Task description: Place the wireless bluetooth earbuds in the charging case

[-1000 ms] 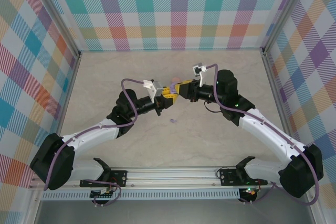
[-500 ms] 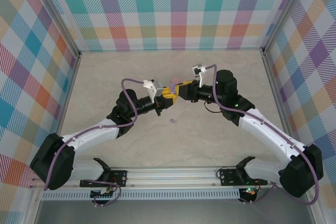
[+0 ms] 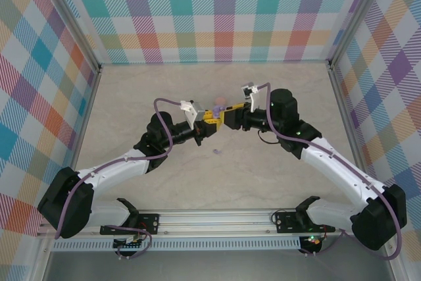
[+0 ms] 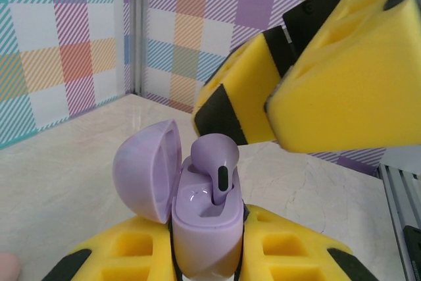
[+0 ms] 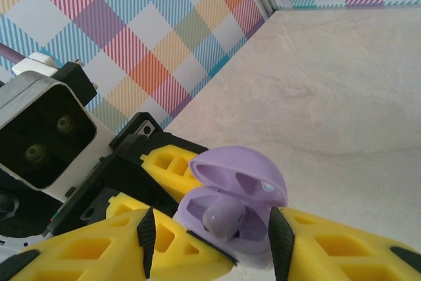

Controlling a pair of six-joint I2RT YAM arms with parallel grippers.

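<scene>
Left wrist view: left gripper (image 4: 207,255) pinches the open purple case (image 4: 204,225) mid-table. One earbud (image 4: 216,159) stands in its slot, seemingly not pushed home. Right gripper (image 5: 227,245) hangs spread just above it. A second earbud (image 3: 217,152) lies loose on the table (image 3: 263,176) nearer the bases, yet to be fetched.

The charging case (image 4: 204,222) and the earbud (image 4: 215,154) are pale lilac, the earbud with a dark spot. The left gripper (image 4: 207,245) and right gripper (image 5: 247,245) have yellow fingers (image 5: 85,251) banded in black. The walls (image 3: 217,11) show plaid of teal, orange, purple and yellow; the table (image 3: 263,182) is cream marble
</scene>
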